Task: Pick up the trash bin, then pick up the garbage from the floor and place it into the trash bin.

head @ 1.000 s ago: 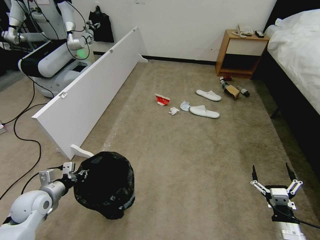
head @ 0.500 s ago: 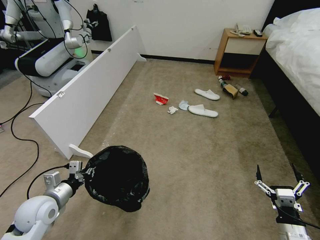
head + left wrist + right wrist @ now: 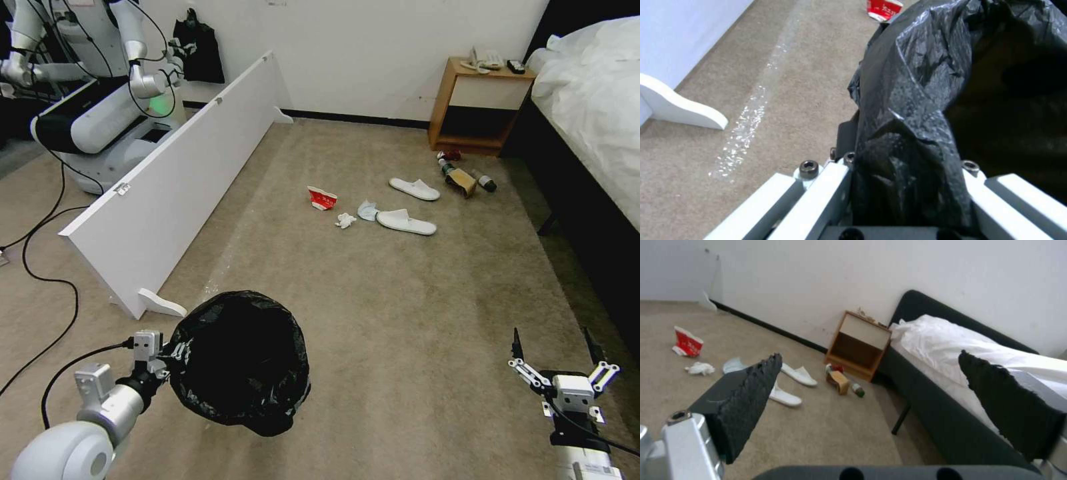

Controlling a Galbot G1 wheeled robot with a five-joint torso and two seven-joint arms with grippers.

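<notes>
Left gripper (image 3: 155,358) clamped on trash bin (image 3: 237,360) rim, bin lifted higher than second ago. Right gripper (image 3: 555,350) jaws wide, empty. Garbage (image 3: 377,207) far ahead on carpet, untouched; bin pickup done.

The black bag (image 3: 237,360) covers the trash bin so fully that its white wall is hidden in the head view. In the left wrist view the bag's folds (image 3: 911,160) hide the left hand's fingertips and the bin's rim. The bed (image 3: 593,100) is cut off by the picture's right edge. Beside the nightstand (image 3: 477,107), the bottles and can (image 3: 460,170) are too small to read. The things on the nightstand's top are a telephone and a black remote control.
</notes>
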